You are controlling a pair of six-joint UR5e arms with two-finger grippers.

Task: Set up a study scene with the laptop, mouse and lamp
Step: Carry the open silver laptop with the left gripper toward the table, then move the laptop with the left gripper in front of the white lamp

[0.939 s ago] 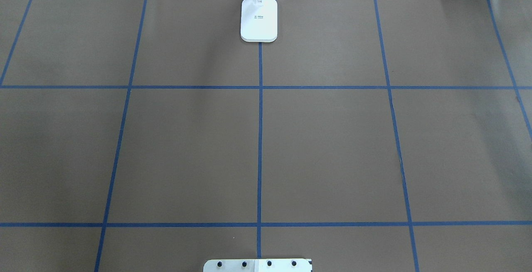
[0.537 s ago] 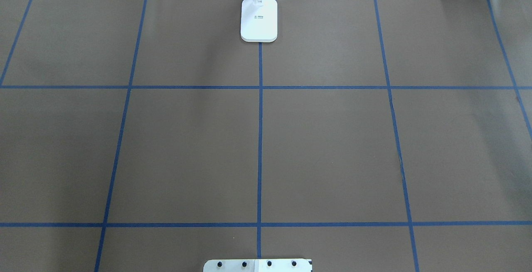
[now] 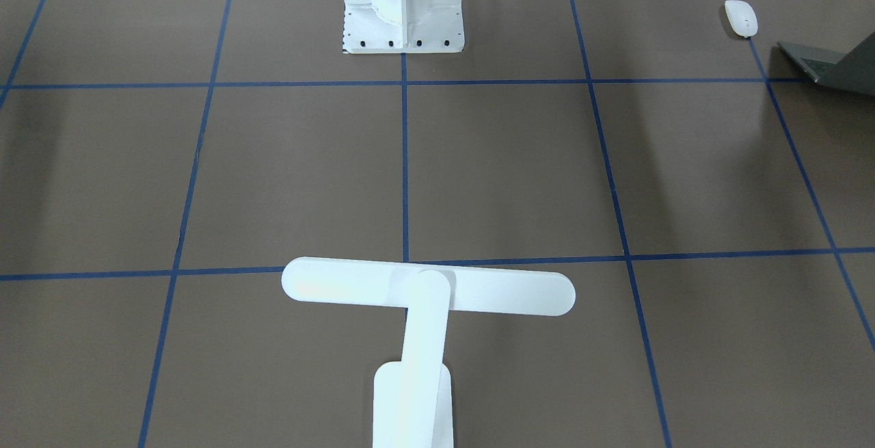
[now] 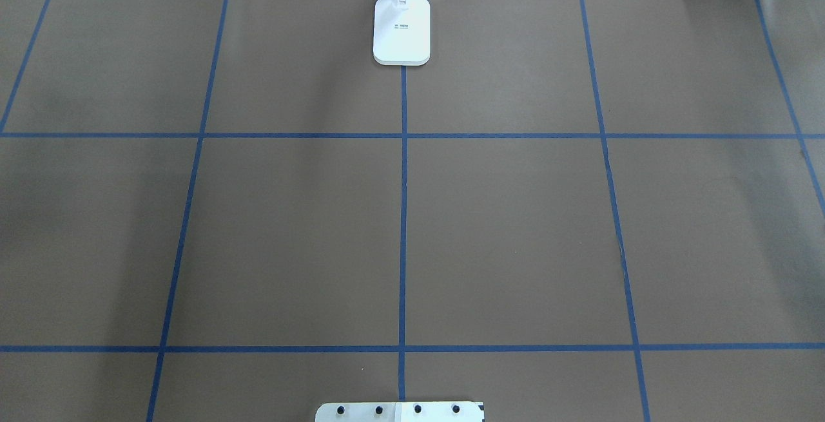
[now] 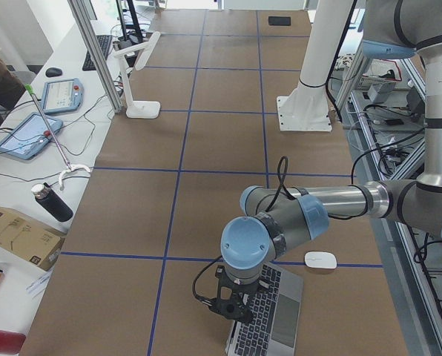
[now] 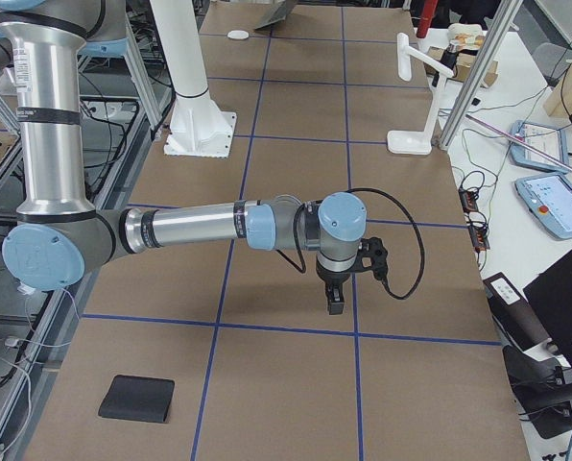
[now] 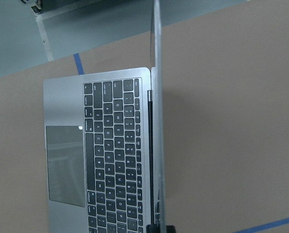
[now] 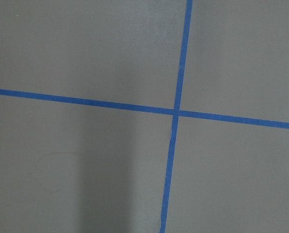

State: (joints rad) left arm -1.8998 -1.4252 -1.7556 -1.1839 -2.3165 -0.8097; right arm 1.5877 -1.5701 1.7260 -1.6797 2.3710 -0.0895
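Note:
The laptop (image 7: pixel 110 150) hangs open from my left gripper above the table's left end, its screen standing edge-on in the left wrist view. My left gripper (image 7: pixel 162 229) is shut on the screen's top edge, with dark fingertips on either side of it; the exterior left view shows the same gripper (image 5: pixel 232 304) at the laptop (image 5: pixel 273 322). The white mouse (image 5: pixel 320 260) rests just beyond the laptop, toward the robot. The white lamp (image 3: pixel 427 291) stands at the table's far middle edge. My right gripper (image 6: pixel 335 300) points down just above bare table; I cannot tell whether it is open.
The white bolted pedestal (image 3: pixel 403 10) stands at the robot's side of the table. A black mouse pad (image 6: pixel 137 399) lies near the table's right end. Blue tape lines grid the brown surface. Tablets, cables and a bottle (image 5: pixel 52 202) sit on the side bench.

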